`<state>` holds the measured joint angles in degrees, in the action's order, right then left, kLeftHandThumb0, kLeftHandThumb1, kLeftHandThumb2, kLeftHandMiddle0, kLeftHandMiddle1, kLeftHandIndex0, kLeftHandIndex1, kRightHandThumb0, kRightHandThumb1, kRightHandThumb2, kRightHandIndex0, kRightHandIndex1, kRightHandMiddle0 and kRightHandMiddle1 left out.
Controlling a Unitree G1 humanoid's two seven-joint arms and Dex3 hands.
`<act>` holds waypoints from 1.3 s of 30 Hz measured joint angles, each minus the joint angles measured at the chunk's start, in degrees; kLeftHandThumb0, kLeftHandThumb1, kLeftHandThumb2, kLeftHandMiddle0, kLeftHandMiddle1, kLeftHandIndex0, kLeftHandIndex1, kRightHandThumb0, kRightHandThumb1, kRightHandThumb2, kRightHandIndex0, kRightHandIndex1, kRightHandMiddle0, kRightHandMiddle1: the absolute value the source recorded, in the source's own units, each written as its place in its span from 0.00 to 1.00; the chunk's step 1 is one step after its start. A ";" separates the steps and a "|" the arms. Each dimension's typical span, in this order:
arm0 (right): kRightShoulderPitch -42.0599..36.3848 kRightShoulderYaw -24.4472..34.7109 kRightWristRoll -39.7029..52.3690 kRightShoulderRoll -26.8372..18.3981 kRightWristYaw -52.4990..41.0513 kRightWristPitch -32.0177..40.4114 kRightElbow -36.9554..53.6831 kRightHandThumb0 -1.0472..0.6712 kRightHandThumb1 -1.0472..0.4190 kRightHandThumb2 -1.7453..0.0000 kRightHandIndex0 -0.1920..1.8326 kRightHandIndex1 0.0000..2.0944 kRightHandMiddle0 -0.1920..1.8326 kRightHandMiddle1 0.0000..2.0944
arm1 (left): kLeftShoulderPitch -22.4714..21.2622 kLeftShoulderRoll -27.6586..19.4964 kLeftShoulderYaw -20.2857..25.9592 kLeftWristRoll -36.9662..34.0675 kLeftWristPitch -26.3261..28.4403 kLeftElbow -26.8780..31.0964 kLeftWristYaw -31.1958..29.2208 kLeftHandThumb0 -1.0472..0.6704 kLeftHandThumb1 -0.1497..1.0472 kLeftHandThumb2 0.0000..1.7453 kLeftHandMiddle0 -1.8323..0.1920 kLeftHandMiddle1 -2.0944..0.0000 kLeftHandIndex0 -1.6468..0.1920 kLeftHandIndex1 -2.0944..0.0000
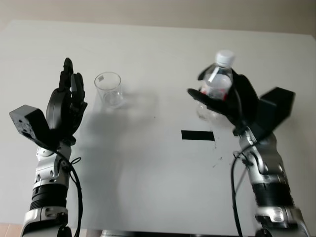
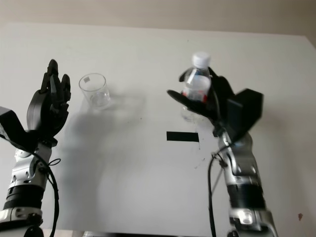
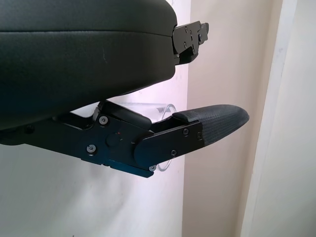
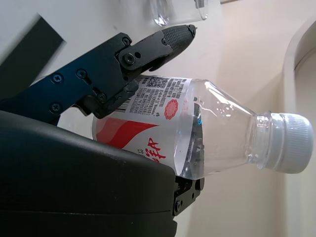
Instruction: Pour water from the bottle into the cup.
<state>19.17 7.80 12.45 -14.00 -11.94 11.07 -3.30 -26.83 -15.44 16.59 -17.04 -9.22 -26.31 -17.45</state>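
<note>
Bottle (image 1: 217,84), upright with its white cap (image 1: 225,57) on, is grasped above the table (image 1: 158,173) by the right hand (image 1: 224,101), well apart from the cup (image 1: 109,89) beside the open left hand (image 1: 66,106); tipping it capped would likely pour nothing

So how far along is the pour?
Done: the right hand has the bottle gripped and lifted, upright. Its white cap is on. The left hand is open beside the cup, which looks empty. Left: uncapping, moving over the cup, pouring.
</note>
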 measured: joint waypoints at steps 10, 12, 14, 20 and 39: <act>-5.69 0.12 2.33 2.56 1.91 7.48 9.85 0.47 0.00 0.86 0.39 1.00 0.21 1.00 | -1.27 -0.65 -0.21 -0.06 0.90 0.27 -0.17 0.18 1.00 0.40 1.00 1.00 1.00 1.00; -5.72 -0.14 2.35 2.98 2.20 8.43 9.96 0.47 0.00 0.86 0.39 1.00 0.21 1.00 | -1.27 -0.64 -0.27 -0.09 0.90 0.28 -0.42 0.18 1.00 0.40 1.00 1.00 1.00 1.00; -5.73 -0.38 2.47 3.20 2.23 9.40 9.96 0.47 0.00 0.86 0.39 1.00 0.21 1.00 | -1.27 -0.63 -0.32 -0.10 0.90 0.30 -0.50 0.18 1.00 0.41 1.00 1.00 1.00 1.00; -5.71 -1.13 1.86 3.37 2.14 9.75 9.82 0.47 0.00 0.85 0.38 1.00 0.19 1.00 | -1.06 -0.44 -0.36 -0.11 1.03 0.61 -0.39 0.18 1.00 0.40 1.00 1.00 1.00 1.00; -4.08 -3.35 -4.52 4.08 1.38 -1.77 2.99 0.46 0.00 0.84 0.42 1.00 0.19 1.00 | -0.86 -0.44 -0.31 -0.20 1.43 0.74 -0.10 0.18 1.00 0.40 1.00 1.00 1.00 1.00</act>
<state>15.08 4.44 7.94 -9.92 -10.56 9.30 -0.32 -27.69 -15.88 16.28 -17.24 -7.80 -25.58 -17.55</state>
